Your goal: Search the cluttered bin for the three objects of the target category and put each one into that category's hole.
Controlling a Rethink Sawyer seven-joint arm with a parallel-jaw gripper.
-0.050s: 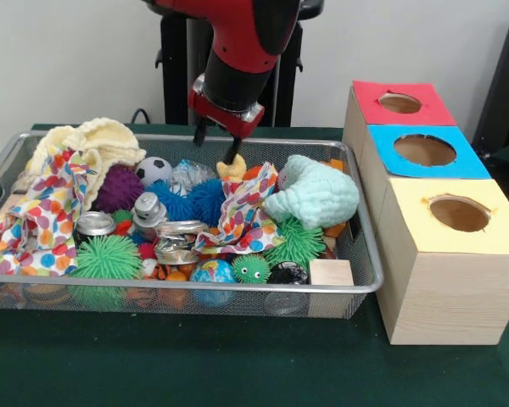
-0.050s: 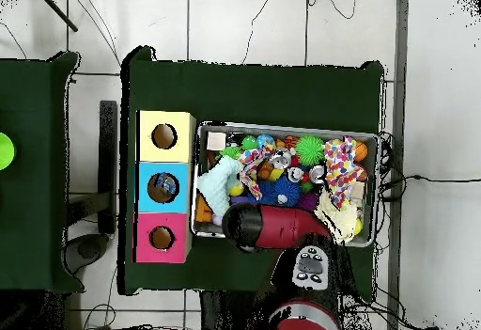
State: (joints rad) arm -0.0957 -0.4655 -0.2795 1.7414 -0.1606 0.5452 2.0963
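Wooden block point(image 1: 331, 272) nearest, in bin point(image 1: 369, 263); gripper point(image 1: 218, 142) (fingers spread, empty) above clutter.

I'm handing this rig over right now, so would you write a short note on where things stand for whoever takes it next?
Gripper: open and empty, hanging over the far side of the wire bin, just above a small yellow toy.
Bin: packed with spiky balls, crushed cans, patterned cloths, a mint knitted piece, a small soccer ball and a wooden block.
Sorting box beside the bin: red hole, blue hole, yellow hole. The overhead view may show something in the blue hole; I cannot tell what.
Done: no drop confirmed.
Left: find the target objects and drop each into its hole.
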